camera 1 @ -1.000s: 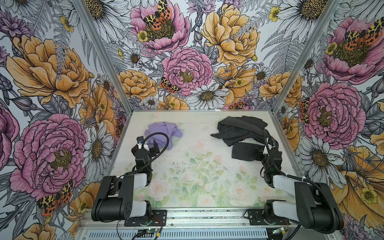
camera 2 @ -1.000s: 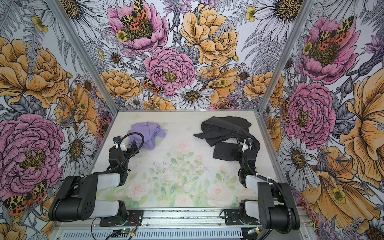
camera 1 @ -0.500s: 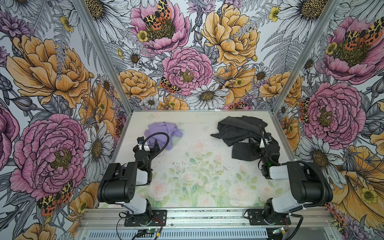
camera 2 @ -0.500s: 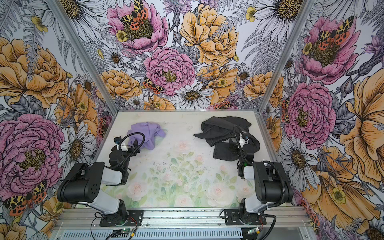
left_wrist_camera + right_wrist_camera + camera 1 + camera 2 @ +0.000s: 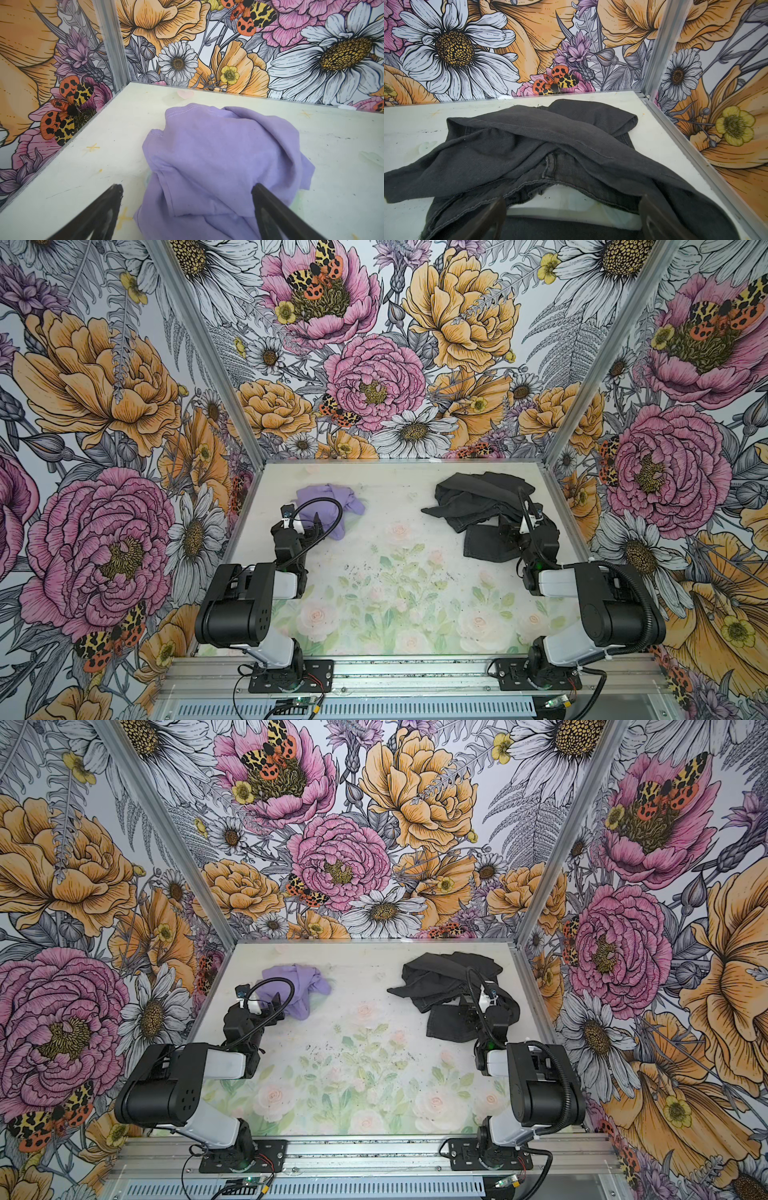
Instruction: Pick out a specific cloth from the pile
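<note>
– Back left of the table point(image 5: 395, 572): what lies there?
– Cloth point(image 5: 328, 506), lavender, plain, crumpled into a loose heap. It sits alone on the surface in both top views point(image 5: 291, 986). Stitched hems show in the left wrist view point(image 5: 218, 155).
– And the pile point(image 5: 478, 497)?
– Back right, close to the table's right edge, well apart from the cloth. It is all dark. A soft charcoal garment point(image 5: 498, 145) is draped over a denim-like piece point(image 5: 560, 172) with raised seams. A strip of bare table shows under the near fold.
– Left gripper point(image 5: 186, 187)?
– Jaws spread wide, nothing clamped. It is at the near edge of the cloth. One fingertip is over bare table and the other over the purple fabric. Whether either tip touches, I cannot tell. In a top view point(image 5: 306, 526) a cable loop hides part of it.
– Right gripper point(image 5: 572, 199)?
– Also spread wide and gripping nothing. It is low over the near side of the pile, with dark fabric below both fingers. In the top views it blends into the black cloth, so the tips are hard to pick out.
</note>
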